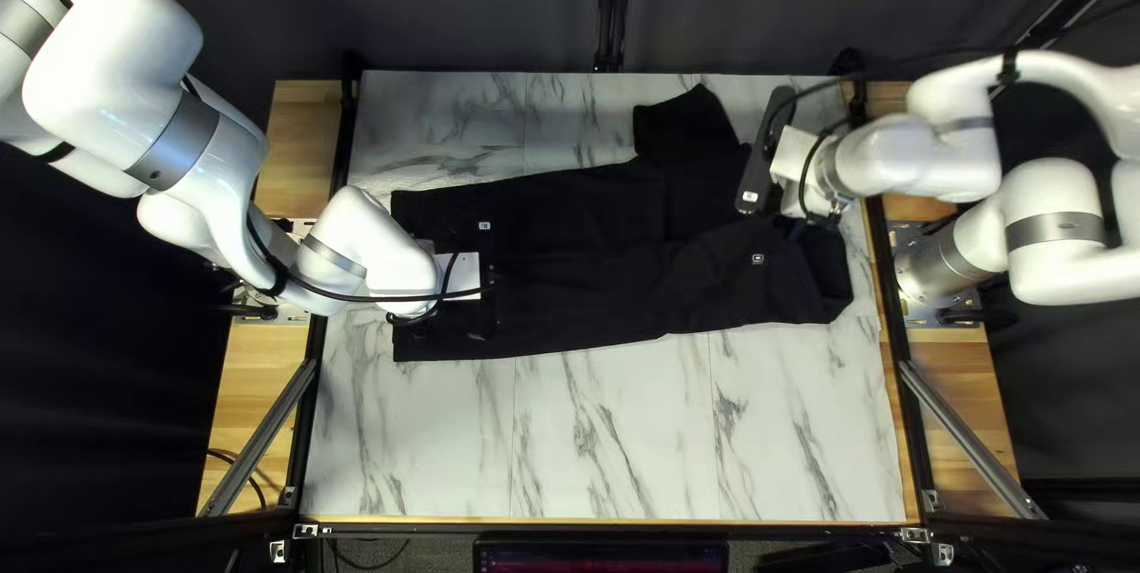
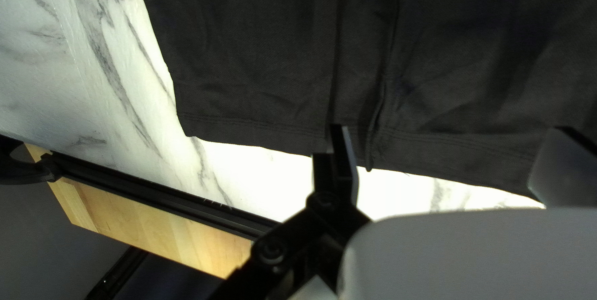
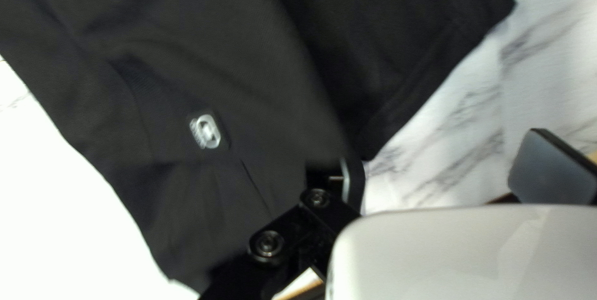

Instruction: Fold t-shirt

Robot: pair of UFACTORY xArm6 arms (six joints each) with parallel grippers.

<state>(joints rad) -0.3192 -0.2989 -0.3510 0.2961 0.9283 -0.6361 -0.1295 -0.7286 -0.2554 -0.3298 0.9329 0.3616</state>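
At opposite ends of the black shirt (image 1: 582, 288), the left gripper (image 2: 449, 130) and right gripper (image 3: 444, 147) gape wide, side folding seemingly in hand and 2 edge pinches needed next.

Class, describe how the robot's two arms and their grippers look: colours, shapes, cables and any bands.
The left arm and right arm are glossy white, with rounded, tubular segments, grey bands and thin black cables outside. The left gripper and right gripper each have two flat, dark fingers; the black links show round bolts.
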